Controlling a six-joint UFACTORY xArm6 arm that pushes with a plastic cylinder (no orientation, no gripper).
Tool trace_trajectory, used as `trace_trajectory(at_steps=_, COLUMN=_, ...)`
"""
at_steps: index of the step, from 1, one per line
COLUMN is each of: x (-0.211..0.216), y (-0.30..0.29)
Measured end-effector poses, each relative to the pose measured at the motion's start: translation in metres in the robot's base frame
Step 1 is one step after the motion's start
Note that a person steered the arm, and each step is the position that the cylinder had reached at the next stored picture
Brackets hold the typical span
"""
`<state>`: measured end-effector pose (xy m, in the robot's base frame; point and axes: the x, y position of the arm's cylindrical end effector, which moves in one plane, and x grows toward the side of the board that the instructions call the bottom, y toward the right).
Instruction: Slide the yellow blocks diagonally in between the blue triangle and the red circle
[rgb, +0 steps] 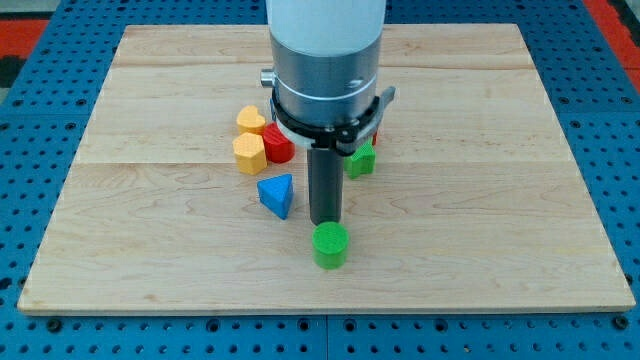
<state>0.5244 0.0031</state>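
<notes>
1. Yellow blocks, a heart (251, 120) and a hexagon (249, 153), sit left of centre, touching a red block (277, 144).
2. They look light, rigid and slippery (likely to spin); push flat faces squarely.
3. My tip (325, 221), a bare rod with no pincer to open or close, stands between blue triangle (277, 193) and green cylinder (330, 245).
4. Green block (361, 160) sits right; the arm hides more.

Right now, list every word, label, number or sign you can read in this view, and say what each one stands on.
None: no readable text shows anywhere.
The wooden board, the arm's grey housing, my tip and the blocks, such as the blue triangle and the green cylinder, carry no lettering or marks.
</notes>
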Motion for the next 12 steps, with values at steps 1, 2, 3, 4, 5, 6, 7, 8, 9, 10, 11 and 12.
trace_trajectory(at_steps=1, x=-0.023, y=-0.04)
trace_trajectory(at_steps=2, x=-0.023, y=-0.09)
trace_trajectory(at_steps=3, x=-0.023, y=-0.147)
trace_trajectory(at_steps=4, x=-0.043, y=-0.197)
trace_trajectory(at_steps=5, x=-0.075, y=-0.197)
trace_trajectory(at_steps=6, x=-0.109, y=-0.191)
trace_trajectory(at_steps=7, x=-0.139, y=-0.19)
trace_trajectory(at_steps=8, x=-0.162, y=-0.165)
trace_trajectory(at_steps=9, x=-0.164, y=-0.118)
trace_trajectory(at_steps=10, x=-0.16, y=-0.093)
trace_trajectory(at_steps=11, x=-0.145, y=-0.093)
trace_trajectory(at_steps=12, x=-0.134, y=-0.093)
